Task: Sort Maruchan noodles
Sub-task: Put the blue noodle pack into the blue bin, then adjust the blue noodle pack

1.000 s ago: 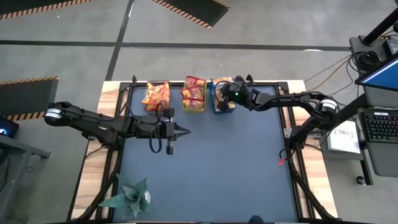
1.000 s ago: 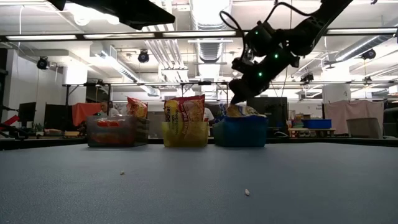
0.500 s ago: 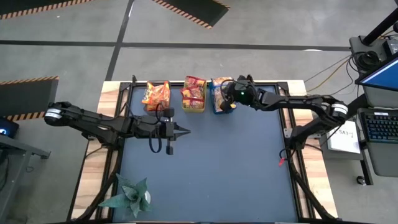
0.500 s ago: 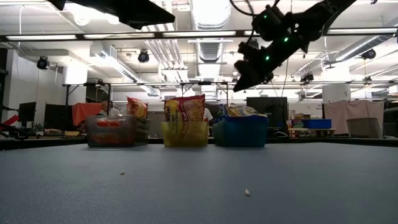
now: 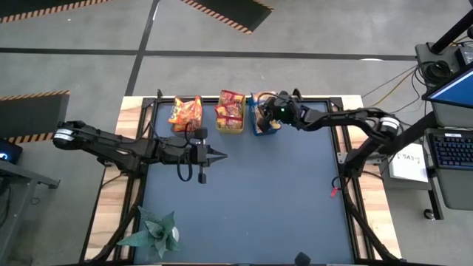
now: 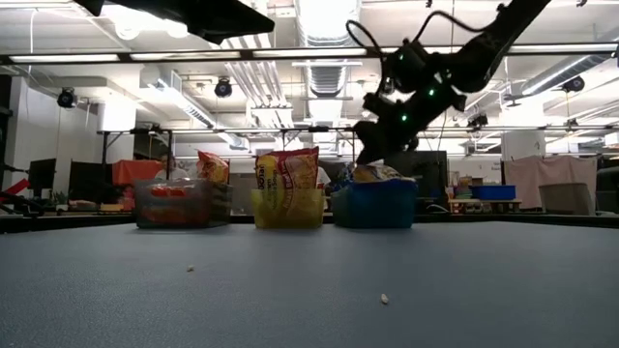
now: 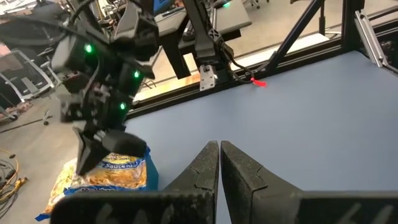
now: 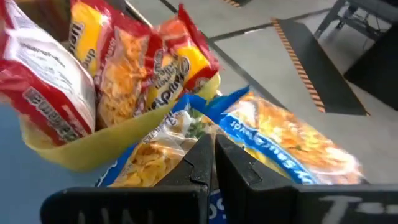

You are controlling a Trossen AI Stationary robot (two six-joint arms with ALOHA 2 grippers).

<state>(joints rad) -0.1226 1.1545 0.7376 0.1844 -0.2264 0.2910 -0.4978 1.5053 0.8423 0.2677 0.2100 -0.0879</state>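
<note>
a green leafy plant point(image 5: 151, 230) sits at the near left corner of the blue table point(image 5: 251, 199). in the low view a couple of small pale crumbs point(image 6: 384, 299) lie on the bare tabletop. further in, the left gripper point(image 5: 216, 156) waits above the table's left half, its fingers point(image 7: 239, 171) pressed together and holding nothing.

at the far edge three bins stand in a row, all filled with maruchan noodles. the grey bin point(image 6: 174, 204) on the left holds orange packets point(image 5: 185, 112), the yellow bin point(image 6: 288, 207) in the middle holds red packets point(image 5: 231, 108), and the blue bin point(image 6: 374, 205) on the right holds blue-and-yellow packets point(image 8: 292, 140).

the right gripper point(image 5: 267, 112) reaches in over the blue bin, fingers point(image 8: 202, 158) closed, tips pointing down at the packets there. it seems to hold nothing, though from the wrist view it is hard to tell whether the tips touch the top packet.

beyond the table, the room shows desks and ceiling lights.
</note>
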